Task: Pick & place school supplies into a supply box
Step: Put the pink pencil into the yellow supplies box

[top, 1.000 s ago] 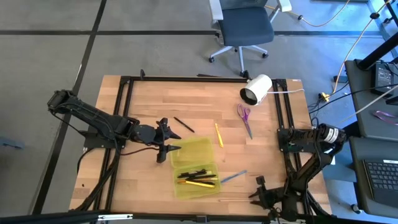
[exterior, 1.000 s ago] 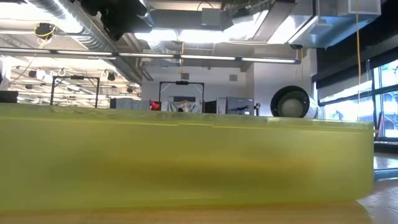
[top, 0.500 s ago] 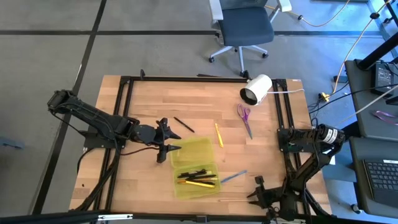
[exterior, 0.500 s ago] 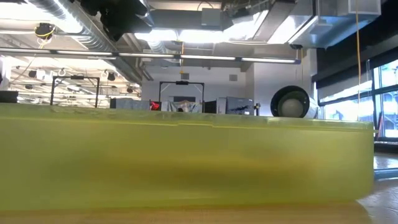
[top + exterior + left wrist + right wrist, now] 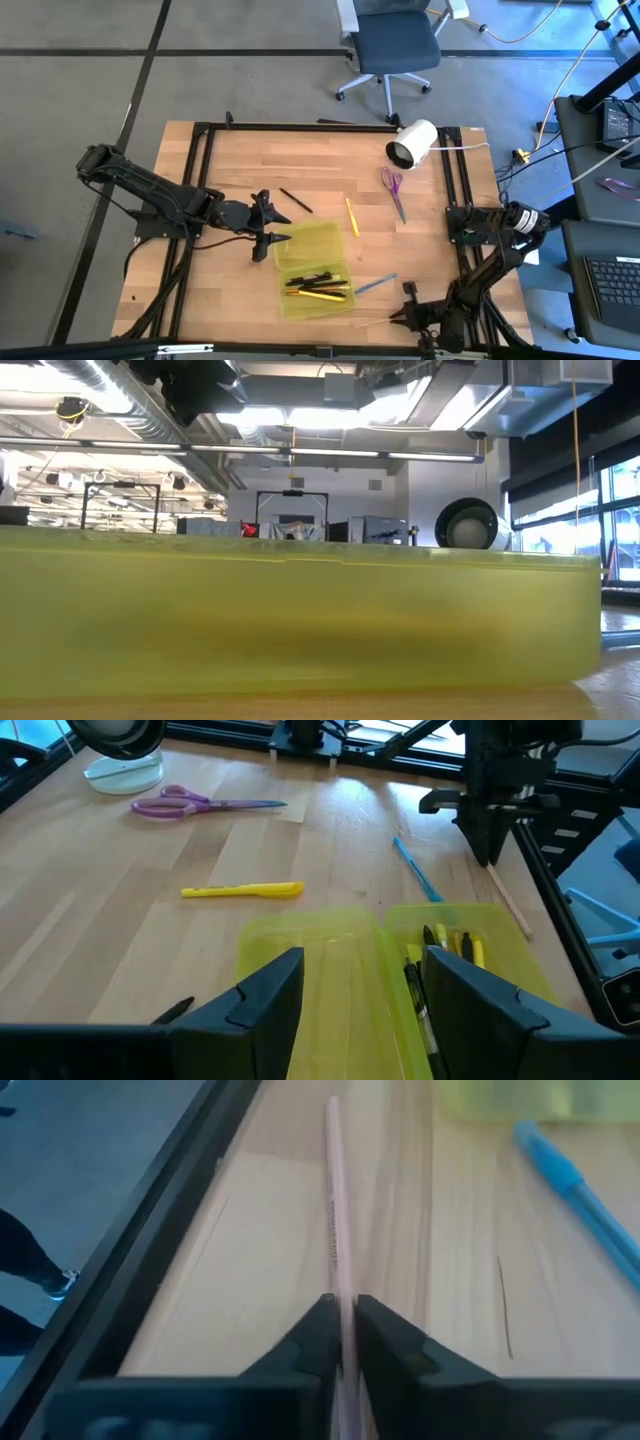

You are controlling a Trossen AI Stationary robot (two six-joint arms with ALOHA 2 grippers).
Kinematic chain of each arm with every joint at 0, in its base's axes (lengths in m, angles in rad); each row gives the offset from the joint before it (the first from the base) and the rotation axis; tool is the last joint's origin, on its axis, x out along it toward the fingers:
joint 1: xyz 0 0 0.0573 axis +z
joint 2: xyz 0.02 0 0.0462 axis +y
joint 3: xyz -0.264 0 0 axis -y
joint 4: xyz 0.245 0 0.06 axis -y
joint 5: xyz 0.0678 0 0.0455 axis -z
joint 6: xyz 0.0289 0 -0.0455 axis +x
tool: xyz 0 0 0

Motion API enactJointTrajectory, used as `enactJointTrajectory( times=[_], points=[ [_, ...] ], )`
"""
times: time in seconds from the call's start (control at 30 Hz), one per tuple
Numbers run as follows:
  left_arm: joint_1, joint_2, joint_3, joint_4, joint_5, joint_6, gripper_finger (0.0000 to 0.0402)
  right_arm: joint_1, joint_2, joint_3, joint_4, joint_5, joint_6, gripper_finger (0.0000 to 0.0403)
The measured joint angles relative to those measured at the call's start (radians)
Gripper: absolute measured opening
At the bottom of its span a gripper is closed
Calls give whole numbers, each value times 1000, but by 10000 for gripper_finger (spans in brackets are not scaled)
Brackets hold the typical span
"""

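The supply box lies open on the table, lid toward the far side; its tray holds several black, yellow and orange pens. Its wall fills the low view. My left gripper is open at the lid's left edge, and the box's hinge line shows between its fingers. My right gripper is at the near edge, shut on a pale wooden pencil. Loose on the wood lie purple scissors, a yellow pen, a black pen and a blue pen. My right gripper pinches the pale pencil between its two fingers, near the pencil's right end. The fingers come low from the table's right and lie along the pencil. The rest of the pencil runs on toward the left, lying on the wood by the near edge.
A white cylinder lies at the far right corner beside the scissors. A black frame rail runs along the table's right side and another along the left. Bare wood shows between the black pen and the far edge.
My right gripper has shifted a little toward the table's left along the near edge. The left arm and the loose supplies have kept still.
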Motion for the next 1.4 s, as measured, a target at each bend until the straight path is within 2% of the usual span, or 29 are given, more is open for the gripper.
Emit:
enactJointTrajectory(
  times=[0.13,0.37,0.57,0.87,1.07,1.27,1.4],
  points=[
    [0,0,0,0,0,0,196,-34,0,0,13,-18,-4,23],
    [0,0,0,0,0,-20,196,-95,1,-3,50,-40,-3,47],
    [0,0,0,0,0,-25,196,-105,3,-4,69,-39,-72,20],
    [0,0,0,0,0,-25,196,-107,1,-8,102,-56,-82,20],
    [0,0,0,0,0,-25,196,-106,-45,-10,91,-87,-82,19],
    [0,0,0,0,0,-25,196,-105,-109,-11,43,-121,-83,1],
    [0,0,0,0,0,-24,196,-105,-133,-7,37,-112,-86,2]
  ],
)
